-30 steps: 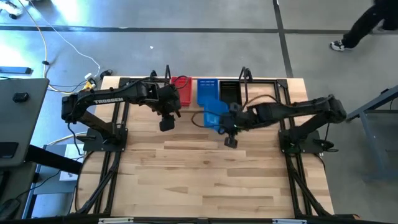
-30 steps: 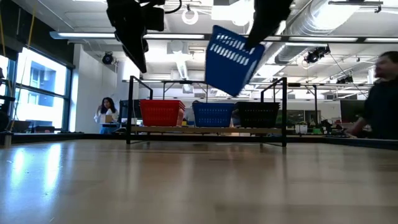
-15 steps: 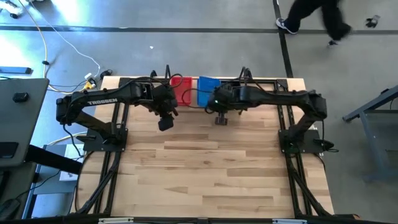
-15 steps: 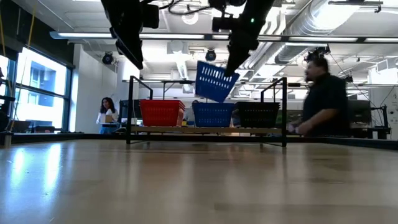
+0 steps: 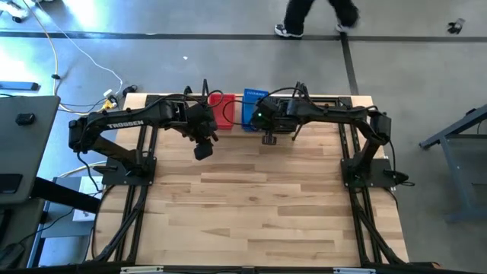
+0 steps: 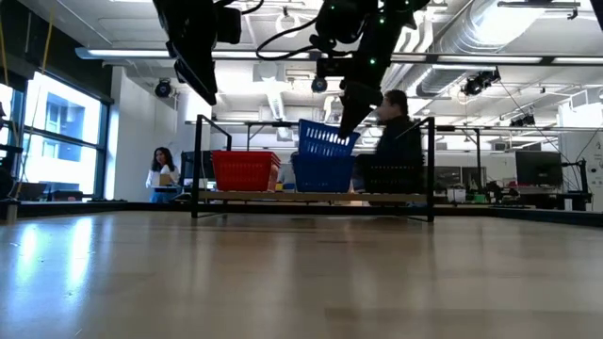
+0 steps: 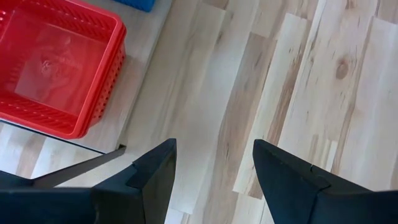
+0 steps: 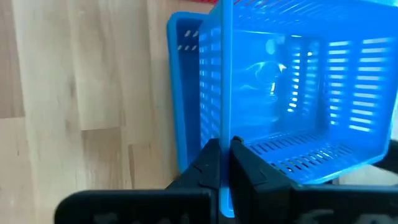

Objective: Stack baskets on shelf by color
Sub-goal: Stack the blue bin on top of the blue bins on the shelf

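R gripper [image 8: 222,163] is clamped tight on the rim wall of a blue basket [image 8: 298,87], fingers pinching the thin plastic edge between them. In the low view that held basket [image 6: 325,141] hangs tilted just above another blue basket [image 6: 320,173] that sits on the shelf [image 6: 311,197]; whether the two touch, can't tell from here. Wrist cam shows the lower blue one [image 8: 183,93] peeking out beside and beneath the held one.

From above, R gripper [image 5: 259,118] is over the shelf's middle, arm stretched across from the right side of the table [image 5: 251,205]. Blue basket [image 5: 253,106] shows just past it.

L gripper [image 7: 211,171] has jaws half open, nothing in them, bare wood planks between the fingers. It hovers near the table's back-left area [image 5: 204,146], just in front of the shelf, well above the tabletop in the low view [image 6: 203,71].

Red basket [image 5: 222,110] sits on the shelf to the left of the blue ones; L wrist cam catches it too [image 7: 56,65], upright, open side up. Low view also shows a black basket [image 6: 391,174] on the shelf to the right of the blue, with a person [image 6: 396,132] passing behind. Another person [image 6: 162,174] stands far back at left.
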`<state>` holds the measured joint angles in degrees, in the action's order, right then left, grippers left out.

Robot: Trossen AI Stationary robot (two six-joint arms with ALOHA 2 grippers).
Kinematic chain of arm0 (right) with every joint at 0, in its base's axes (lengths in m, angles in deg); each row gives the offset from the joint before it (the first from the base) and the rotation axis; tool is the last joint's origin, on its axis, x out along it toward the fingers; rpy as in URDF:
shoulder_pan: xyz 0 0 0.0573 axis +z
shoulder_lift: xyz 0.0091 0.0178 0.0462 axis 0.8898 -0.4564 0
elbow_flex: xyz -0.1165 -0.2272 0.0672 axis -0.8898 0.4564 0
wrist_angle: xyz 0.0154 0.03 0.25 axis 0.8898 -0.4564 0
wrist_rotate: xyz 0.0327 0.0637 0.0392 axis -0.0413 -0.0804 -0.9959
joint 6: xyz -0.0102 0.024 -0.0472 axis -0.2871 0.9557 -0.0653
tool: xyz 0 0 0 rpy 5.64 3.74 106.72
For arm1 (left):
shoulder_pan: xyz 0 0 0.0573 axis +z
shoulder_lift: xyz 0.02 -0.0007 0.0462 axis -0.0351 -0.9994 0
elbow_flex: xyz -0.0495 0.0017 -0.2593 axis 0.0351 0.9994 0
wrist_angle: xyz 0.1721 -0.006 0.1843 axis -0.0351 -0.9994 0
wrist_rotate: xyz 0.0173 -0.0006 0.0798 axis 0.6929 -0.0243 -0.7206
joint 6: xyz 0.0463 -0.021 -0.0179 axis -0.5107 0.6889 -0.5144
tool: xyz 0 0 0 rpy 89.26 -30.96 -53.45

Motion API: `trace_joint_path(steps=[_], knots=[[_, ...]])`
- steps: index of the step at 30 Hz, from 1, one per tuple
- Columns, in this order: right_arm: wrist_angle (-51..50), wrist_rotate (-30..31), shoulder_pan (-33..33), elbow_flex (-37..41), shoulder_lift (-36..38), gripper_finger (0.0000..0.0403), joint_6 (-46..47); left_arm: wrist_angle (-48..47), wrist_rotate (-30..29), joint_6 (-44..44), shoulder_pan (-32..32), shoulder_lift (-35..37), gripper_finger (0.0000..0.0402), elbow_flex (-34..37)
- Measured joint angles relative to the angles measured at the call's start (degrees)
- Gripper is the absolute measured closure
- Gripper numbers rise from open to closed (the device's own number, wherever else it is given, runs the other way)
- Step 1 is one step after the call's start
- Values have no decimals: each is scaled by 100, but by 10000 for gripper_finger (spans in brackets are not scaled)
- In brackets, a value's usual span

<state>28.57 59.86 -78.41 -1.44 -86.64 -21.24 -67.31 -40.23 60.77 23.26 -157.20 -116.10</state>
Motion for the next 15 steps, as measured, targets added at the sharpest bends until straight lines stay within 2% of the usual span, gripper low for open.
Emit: trace_joint_path(steps=[10,15], knots=[[-17,-284,-58,0,0,401,-84,13,-14,0,0,-2,200,0],[-13,-219,-58,0,0,371,-83,68,-14,2,0,-2,200,0]])
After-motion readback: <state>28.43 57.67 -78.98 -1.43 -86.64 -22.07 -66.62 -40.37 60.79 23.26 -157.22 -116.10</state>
